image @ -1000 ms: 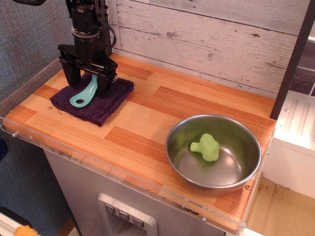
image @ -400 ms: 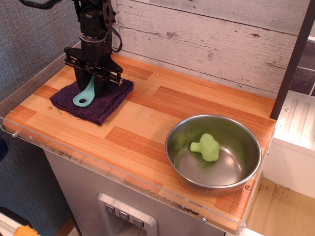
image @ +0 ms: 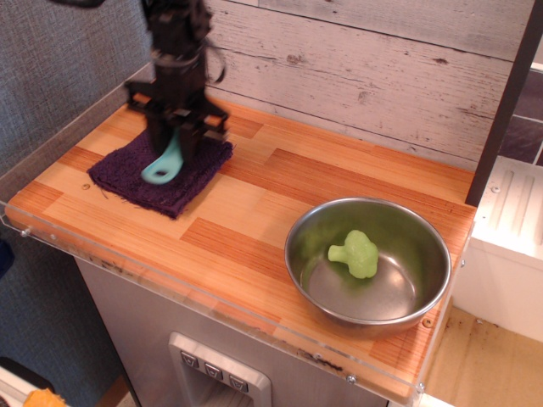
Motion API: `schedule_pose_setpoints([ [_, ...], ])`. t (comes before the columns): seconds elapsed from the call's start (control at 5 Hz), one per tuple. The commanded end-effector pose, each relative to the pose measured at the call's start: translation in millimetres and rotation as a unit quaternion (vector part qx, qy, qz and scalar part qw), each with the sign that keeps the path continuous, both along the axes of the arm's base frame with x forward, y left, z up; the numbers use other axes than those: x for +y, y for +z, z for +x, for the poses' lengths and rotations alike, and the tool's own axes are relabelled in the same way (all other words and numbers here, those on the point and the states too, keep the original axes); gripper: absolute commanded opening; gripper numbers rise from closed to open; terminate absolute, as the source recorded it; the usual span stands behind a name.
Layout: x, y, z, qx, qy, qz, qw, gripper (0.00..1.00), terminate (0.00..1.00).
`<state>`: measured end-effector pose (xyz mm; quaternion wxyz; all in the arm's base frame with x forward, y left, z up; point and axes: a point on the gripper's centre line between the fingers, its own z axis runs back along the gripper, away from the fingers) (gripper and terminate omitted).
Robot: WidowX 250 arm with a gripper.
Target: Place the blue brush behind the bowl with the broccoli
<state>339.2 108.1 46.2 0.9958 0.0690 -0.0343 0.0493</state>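
The gripper (image: 176, 136) is now closed on the blue brush (image: 165, 164), clamped around its bristle end, where a second ago the jaws stood wide on either side of it and less than half a second ago had only just narrowed onto it. The gripper is blurred by motion and has shifted slightly rightward, toward the bowl side. The brush hangs below the jaws with its looped handle end lowest, apparently raised a little off the purple cloth (image: 127, 174) beneath the tool, though contact with the cloth cannot be ruled out from this view.

This is judged to mean the grasp is made and the carry has begun. The steel bowl (image: 367, 261) lies well to the tool's right and nearer the front edge of the wooden counter (image: 280, 182), with the broccoli (image: 355, 253) resting inside it, unmoved. The bare strip of counter between the bowl and the plank wall (image: 356, 59), far to the tool's right, is taken as the target. Most of the task is still ahead: transport, lowering, release.
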Motion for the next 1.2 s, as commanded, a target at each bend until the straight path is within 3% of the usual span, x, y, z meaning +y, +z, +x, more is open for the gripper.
schedule_pose_setpoints([
  [0.0, -75, 33, 25, -0.031, 0.016, -0.012, 0.9993, 0.0, 0.0],
  [0.4, -142, 7, 31, -0.025, 0.018, -0.04, 0.9987, 0.0, 0.0],
  [1.0, -185, -6, 61, -0.036, -0.012, -0.055, 0.9978, 0.0, 0.0],
])
